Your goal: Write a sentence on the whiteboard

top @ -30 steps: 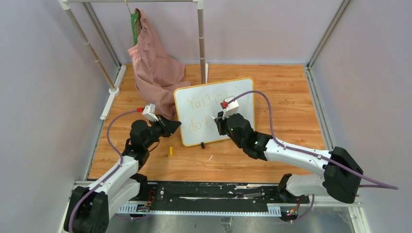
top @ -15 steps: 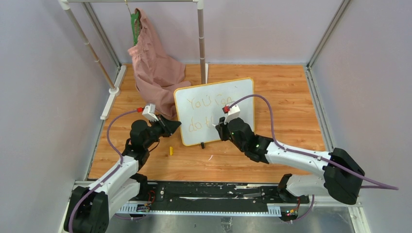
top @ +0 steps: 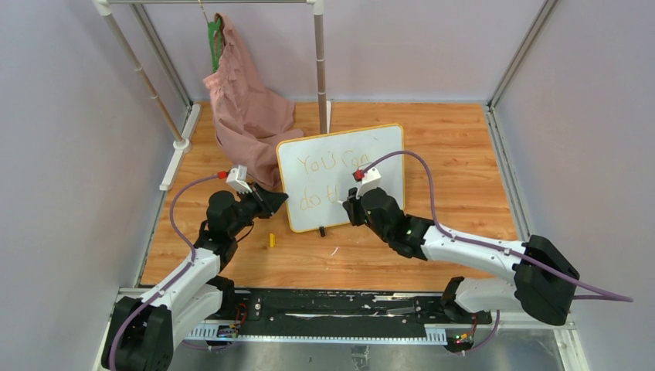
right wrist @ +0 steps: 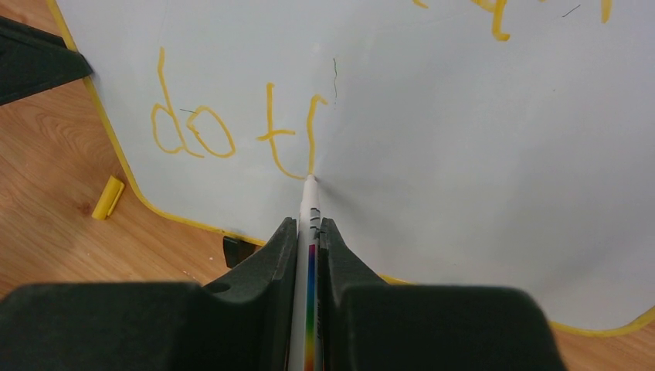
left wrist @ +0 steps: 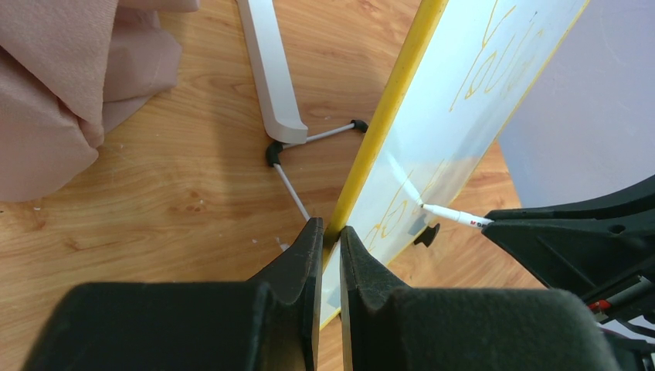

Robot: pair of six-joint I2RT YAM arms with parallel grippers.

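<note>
1. At the left edge of the board (top: 341, 176): pinching the yellow frame with the left gripper (left wrist: 328, 230), jaws drawn almost together on the thin rim.
2. Before the board's face, low and near its middle: clamping a marker (right wrist: 311, 202) in the right gripper (right wrist: 309, 226), jaws narrowed tight around the white barrel.
3. On the board's face: pressing the marker tip against the glossy white, at the bottom of a tall hooked stroke just right of "do t".
4. Across the board's face: showing the sentence (right wrist: 232, 127) in thin orange-yellow, "You can" on the upper line, "do t" plus that one part-made letter on the lower.
5. Between the two grippers: standing upright, leaning back a little, on the wooden table (top: 463, 170), written face turned toward the arms.
6. Just off the board's lower left corner: lying loose on the wood, a small yellow cap (top: 272, 240).
7. Behind the board, off its upper left corner: hanging from a rack (top: 320, 62), a pink cloth (top: 247, 108), hem slumping onto the table.
</note>
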